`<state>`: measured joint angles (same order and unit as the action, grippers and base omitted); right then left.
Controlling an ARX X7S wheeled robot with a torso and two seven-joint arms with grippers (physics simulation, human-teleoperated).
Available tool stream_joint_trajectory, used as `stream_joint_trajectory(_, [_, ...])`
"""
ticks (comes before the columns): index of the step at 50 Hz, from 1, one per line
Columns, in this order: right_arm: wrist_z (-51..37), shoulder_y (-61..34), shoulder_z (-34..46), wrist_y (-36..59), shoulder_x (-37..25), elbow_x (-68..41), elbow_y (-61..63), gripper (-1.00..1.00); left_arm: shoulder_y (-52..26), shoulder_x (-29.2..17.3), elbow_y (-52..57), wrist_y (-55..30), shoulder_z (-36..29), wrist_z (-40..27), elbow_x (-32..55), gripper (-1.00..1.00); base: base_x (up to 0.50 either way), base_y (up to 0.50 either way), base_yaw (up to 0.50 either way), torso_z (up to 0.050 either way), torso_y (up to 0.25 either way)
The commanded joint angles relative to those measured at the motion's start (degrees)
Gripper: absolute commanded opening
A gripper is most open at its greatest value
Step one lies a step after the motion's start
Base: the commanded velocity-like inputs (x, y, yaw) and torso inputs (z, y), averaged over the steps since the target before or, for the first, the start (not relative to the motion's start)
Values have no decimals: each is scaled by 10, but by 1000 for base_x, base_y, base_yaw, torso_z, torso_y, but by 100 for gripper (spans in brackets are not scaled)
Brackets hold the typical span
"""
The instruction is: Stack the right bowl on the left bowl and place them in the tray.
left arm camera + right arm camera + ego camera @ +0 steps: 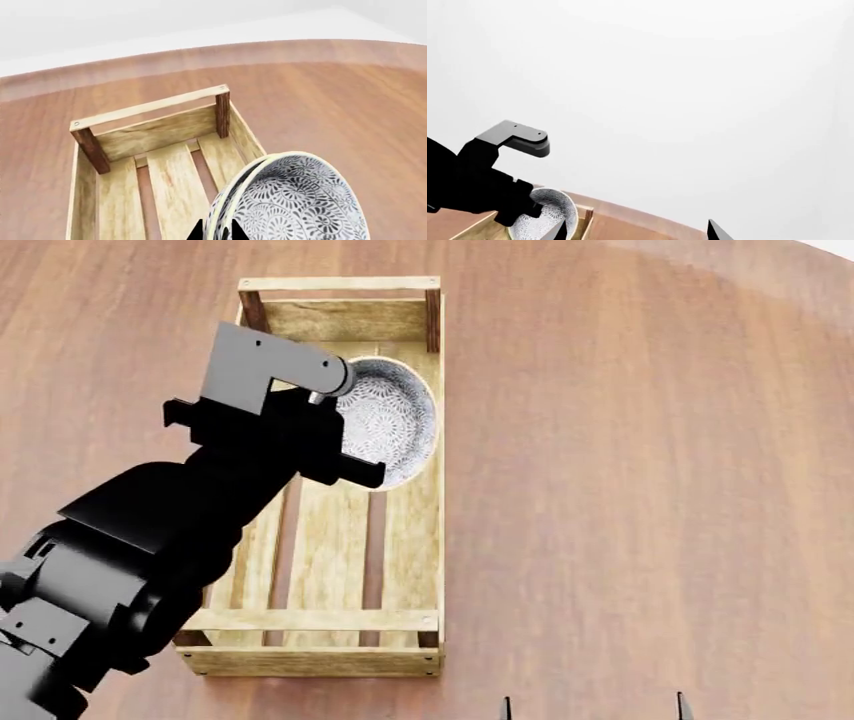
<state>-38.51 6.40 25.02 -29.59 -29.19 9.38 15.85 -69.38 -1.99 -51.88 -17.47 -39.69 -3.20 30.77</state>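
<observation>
Stacked bowls [390, 425] hang tilted over the far end of the tray [404, 540], in the upper centre of the head frame; the tray's long axis runs up-down there. The left pincer [217, 234] pinches their nested rims. The right pincer [593, 706], near the bottom edge, stands wide apart, holding nothing, over the counter [641, 460].

My left arm [147, 550]: matte black, blocky segmented links with rounded joint housings; a flat grey rectangular plate [274, 370] with one rounded end caps the wrist.
</observation>
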Motion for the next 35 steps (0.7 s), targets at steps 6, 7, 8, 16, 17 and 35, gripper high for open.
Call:
stream_joint_trajectory(6, [13,-5,-11,0,9,7,-7,100,-58,20,-142,109,-178,-11,184,-100,0,0,0,0,0])
stream_joint_trajectory(7, [13,-5,-11,0,9,7,-7,100,-60,20,-148,114,-195,-13,204,-100,0,0,0,0,0])
stream_joint_trajectory(8, [13,-5,-11,0,9,7,-8,100,-62,20,-154,117,-212,-13,223,-100,0,0,0,0,0])
stream_joint_trajectory(16, [11,-4,-11,1,8,7,-5,100,-73,20,-171,140,-317,-20,334,-100,0,0,0,0,1])
stream_joint_trajectory(17, [11,-4,-11,0,8,7,-5,100,-74,20,-172,143,-327,-21,345,-100,0,0,0,0,0])
stream_joint_trajectory(35, [7,-3,-11,-2,7,7,-7,100,-74,20,-164,163,-452,-19,448,-100,0,0,0,1,1])
